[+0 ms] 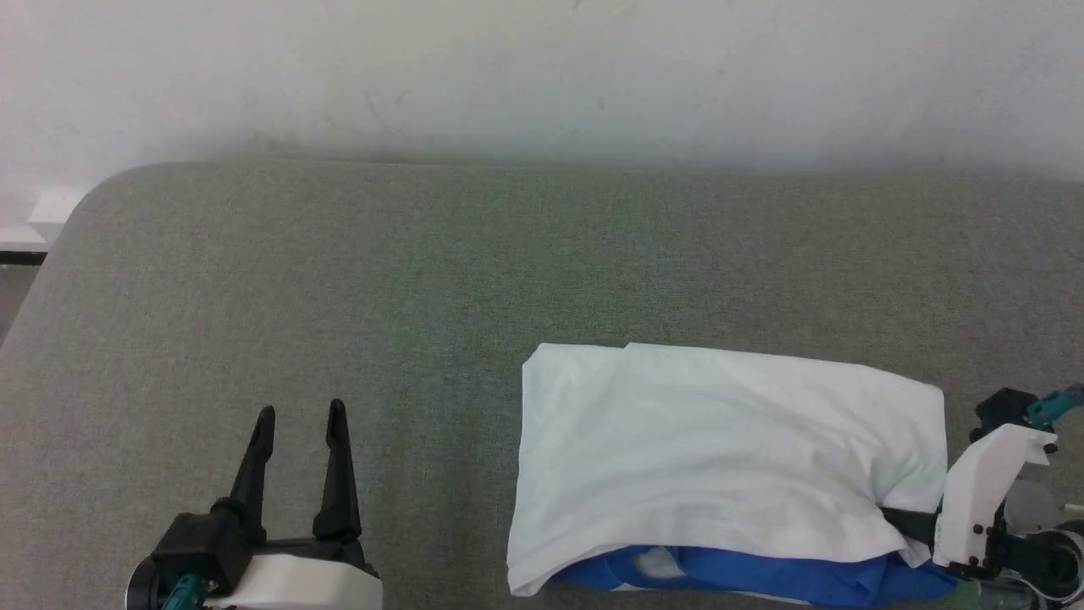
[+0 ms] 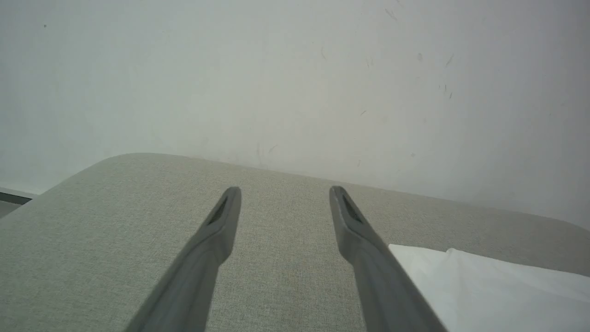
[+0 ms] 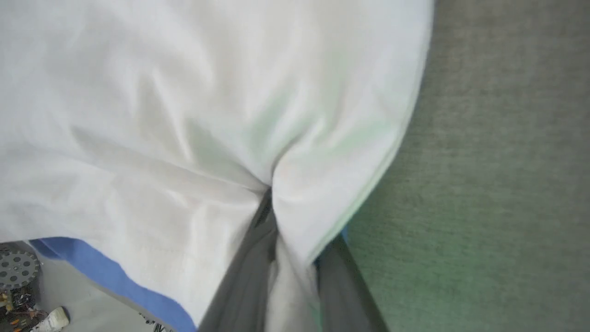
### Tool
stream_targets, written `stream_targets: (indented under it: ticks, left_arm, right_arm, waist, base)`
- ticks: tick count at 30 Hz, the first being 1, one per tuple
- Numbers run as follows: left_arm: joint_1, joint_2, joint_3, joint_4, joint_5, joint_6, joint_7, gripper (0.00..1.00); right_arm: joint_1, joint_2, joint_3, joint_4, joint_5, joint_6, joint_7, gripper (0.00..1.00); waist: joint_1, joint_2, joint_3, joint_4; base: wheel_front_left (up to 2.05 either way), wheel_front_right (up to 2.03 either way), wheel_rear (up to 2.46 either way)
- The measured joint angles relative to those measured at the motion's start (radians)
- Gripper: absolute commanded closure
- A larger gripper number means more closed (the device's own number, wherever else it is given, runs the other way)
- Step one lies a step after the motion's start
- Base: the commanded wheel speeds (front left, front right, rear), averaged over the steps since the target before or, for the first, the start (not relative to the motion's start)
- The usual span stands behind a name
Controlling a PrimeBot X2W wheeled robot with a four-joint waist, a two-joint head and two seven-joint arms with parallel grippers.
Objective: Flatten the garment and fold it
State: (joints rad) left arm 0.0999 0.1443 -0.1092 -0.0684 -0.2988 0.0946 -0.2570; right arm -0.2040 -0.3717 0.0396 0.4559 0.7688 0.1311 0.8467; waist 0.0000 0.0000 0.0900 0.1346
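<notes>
One folded white garment [image 1: 720, 440], blue-edged

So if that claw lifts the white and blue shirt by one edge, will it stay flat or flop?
Probably flops: the garment bunches into creases where the right gripper pinches it. Likely light, lying thin on the table.

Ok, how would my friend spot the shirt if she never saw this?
Find the big grey table by the white wall. On its near right side lies the garment, a white folded block with blue peeking out below, its corner pinched by the right tool.
</notes>
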Motion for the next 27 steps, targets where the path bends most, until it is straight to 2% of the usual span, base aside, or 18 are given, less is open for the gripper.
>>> stream_targets:
  ticks: [5, 9, 13, 20, 23, 27]
  left_arm:
    - [0.001, -0.020, 0.023, 0.016, 0.020, -0.028, 0.000, 0.00]
    - [0.004, -0.031, 0.035, 0.026, 0.028, -0.049, 0.000, 0.00]
    - [0.009, -0.041, 0.049, 0.036, 0.037, -0.061, 0.000, 0.00]
    - [0.026, -0.054, 0.058, 0.052, 0.051, -0.078, 0.000, 0.00]
    - [0.038, -0.057, 0.065, 0.055, 0.053, -0.085, 0.000, 0.00]
    - [0.044, -0.063, 0.073, 0.058, 0.056, -0.086, 0.000, 0.00]
  right_arm:
    - [0.002, 0.009, 0.039, -0.005, 0.026, 0.000, 0.024, 1.00]
    - [0.025, -0.008, 0.057, -0.042, 0.030, 0.000, -0.012, 1.00]
    - [0.067, -0.071, 0.060, -0.073, 0.007, 0.001, -0.084, 1.00]
    - [0.113, -0.239, 0.038, -0.066, -0.149, 0.001, -0.223, 1.00]
    - [0.113, -0.264, 0.035, -0.073, -0.185, 0.001, -0.263, 1.00]
    - [0.098, -0.263, 0.072, -0.134, -0.214, 0.000, -0.260, 1.00]
  waist:
    - [0.0000, 0.0001, -0.017, -0.015]
    - [0.0000, 0.0001, -0.038, -0.026]
    - [0.0000, 0.0001, -0.057, -0.036]
    - [0.0000, 0.0000, -0.088, -0.044]
    - [0.0000, 0.0000, -0.100, -0.047]
    - [0.0000, 0.0000, -0.109, -0.053]
  base:
    - [0.00, 0.00, 0.00]
    - [0.00, 0.00, 0.00]
    - [0.00, 0.00, 0.00]
    - [0.00, 0.00, 0.00]
    - [0.00, 0.00, 0.00]
    - [0.00, 0.00, 0.00]
